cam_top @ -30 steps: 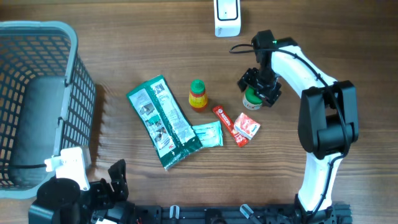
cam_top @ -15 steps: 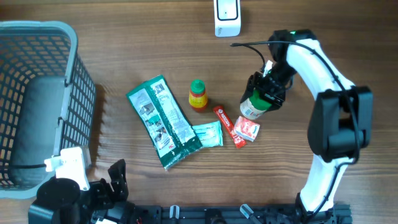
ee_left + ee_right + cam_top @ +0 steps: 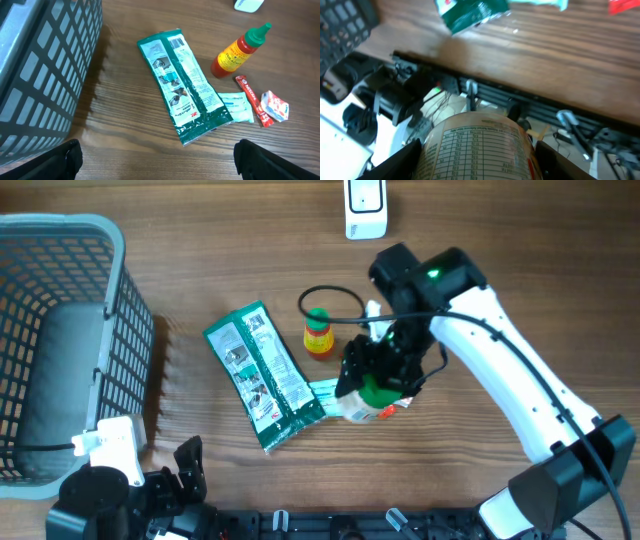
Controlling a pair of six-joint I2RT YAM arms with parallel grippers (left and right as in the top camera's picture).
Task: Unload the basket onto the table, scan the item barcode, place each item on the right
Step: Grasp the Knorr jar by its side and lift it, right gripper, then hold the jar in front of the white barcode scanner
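In the overhead view the right gripper [image 3: 385, 380] and its jar [image 3: 358, 408] cover most of the red sachets [image 3: 274, 105], which show plainly only from the left wrist. The jar's label print is too blurred to read, and its lower part runs off the right wrist view. Picture edges cut the basket [image 3: 70, 222] and scanner [image 3: 366, 205].
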